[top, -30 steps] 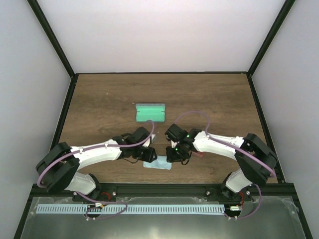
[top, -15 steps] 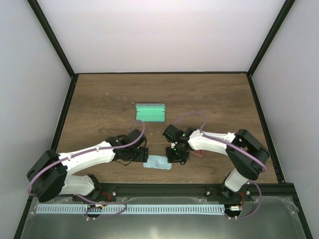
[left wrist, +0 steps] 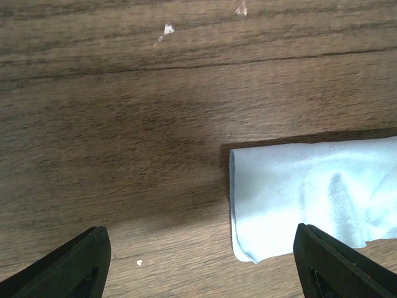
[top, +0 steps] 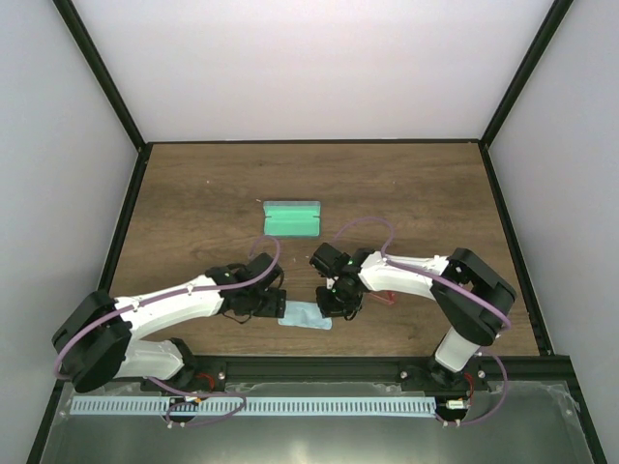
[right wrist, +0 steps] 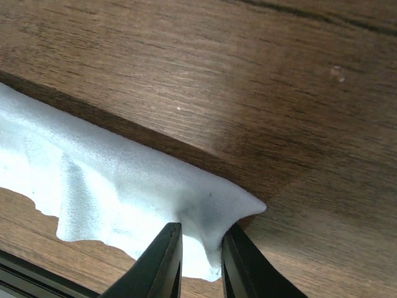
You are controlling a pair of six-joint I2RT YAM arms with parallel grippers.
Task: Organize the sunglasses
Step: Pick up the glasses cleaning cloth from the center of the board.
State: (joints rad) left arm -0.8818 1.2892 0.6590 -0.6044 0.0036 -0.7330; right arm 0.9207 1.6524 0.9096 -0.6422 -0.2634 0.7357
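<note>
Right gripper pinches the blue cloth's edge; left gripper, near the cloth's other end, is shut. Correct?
Not quite: the left gripper is open, jaws wide apart, as the left wrist view shows. The right gripper doesn't pinch the cloth yet; it is still closing.

case (top: 292, 218) behind cloth (top: 304, 318), sunglasses (top: 386, 298) right of cloth

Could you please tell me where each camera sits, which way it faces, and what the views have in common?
Top external: above and behind the arms, looking down on the table; both arms show, left gripper and right gripper at the cloth.
Left wrist: on the left arm, facing down at wood and the cloth's edge; its open fingertips show.
Right wrist: low over the table, its fingers closing on the cloth's corner.
Shared: all three show the cloth.
</note>
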